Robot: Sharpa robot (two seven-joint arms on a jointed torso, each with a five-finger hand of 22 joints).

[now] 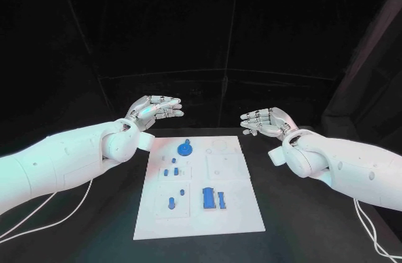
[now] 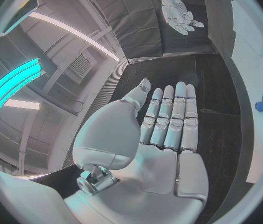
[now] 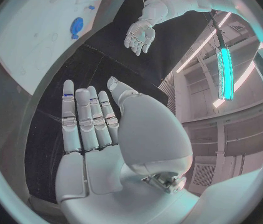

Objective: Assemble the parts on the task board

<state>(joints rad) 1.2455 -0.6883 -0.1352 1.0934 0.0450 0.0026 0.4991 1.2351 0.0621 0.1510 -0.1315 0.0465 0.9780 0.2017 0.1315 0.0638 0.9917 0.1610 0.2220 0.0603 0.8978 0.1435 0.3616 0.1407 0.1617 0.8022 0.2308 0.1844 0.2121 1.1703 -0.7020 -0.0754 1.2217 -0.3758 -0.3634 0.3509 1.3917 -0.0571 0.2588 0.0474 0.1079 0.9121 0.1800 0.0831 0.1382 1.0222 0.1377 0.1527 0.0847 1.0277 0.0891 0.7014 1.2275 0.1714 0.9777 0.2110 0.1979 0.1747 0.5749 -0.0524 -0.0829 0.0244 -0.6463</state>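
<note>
The board [image 1: 199, 216] lies in the lower middle of the head frame on the table [image 1: 100, 228], blue parts [image 1: 210, 198] on it. The left hand [image 1: 153, 109] at upper left and right hand [image 1: 266, 122] at centre right hover empty, fingers apart.

We see a black table [image 1: 100, 228]. The white task board [image 1: 201, 216] lies flat on the middle of it. The table shows dark on both long sides of the board and past its far end. On the board lie small blue parts. A round blue part [image 1: 186, 149] sits near the board's far end. A big blue block [image 1: 208, 198] lies nearer the close end, with a thin blue piece [image 1: 223, 200] just beside it.
</note>
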